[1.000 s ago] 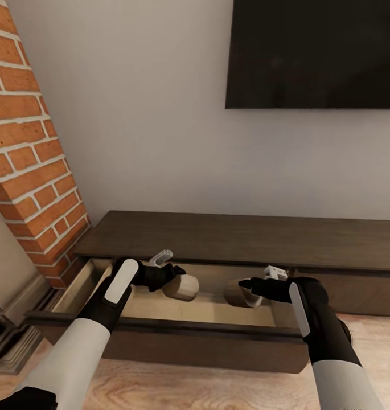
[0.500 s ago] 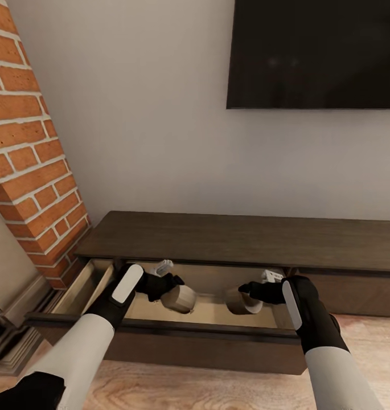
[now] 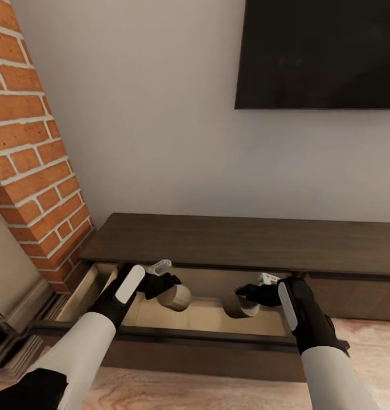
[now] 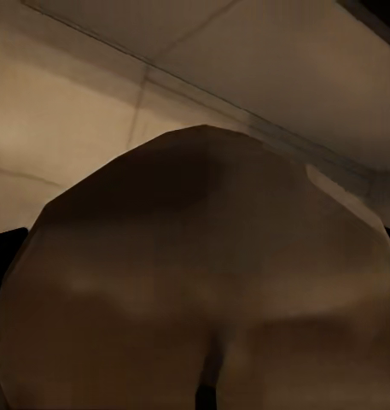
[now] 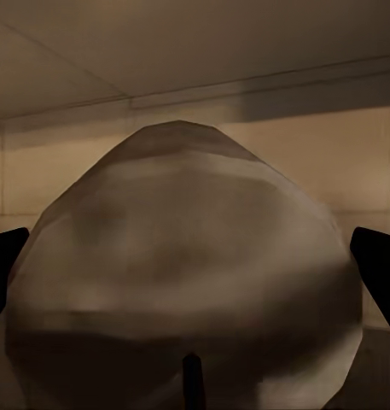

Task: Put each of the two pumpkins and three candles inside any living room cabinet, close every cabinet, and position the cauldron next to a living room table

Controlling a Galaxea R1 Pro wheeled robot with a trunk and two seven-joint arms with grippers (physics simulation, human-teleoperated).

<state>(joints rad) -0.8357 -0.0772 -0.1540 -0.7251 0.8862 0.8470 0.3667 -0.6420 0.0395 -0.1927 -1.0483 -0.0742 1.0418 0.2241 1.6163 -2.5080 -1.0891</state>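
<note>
Candles, pale and stubby, hang inside the open drawer of the long cabinet point(image 3: 240, 242): left candle point(image 3: 176, 296) gripped in the left gripper's point(image 3: 167, 283) jaws, right candle point(image 3: 240, 306) in the right gripper's point(image 3: 249, 294). Released from this height, either could roll or tip against the drawer front point(image 3: 177, 337), blocking closure.

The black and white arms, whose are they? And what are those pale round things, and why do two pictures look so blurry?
They belong to a robot in a computer simulation. The big picture comes from a camera on its head, looking down at an open drawer in a low dark cabinet. The left gripper and right gripper each hold a pale candle over the drawer. The two blurry pictures come from cameras on its wrists, so each candle looks huge between the jaws.
</note>
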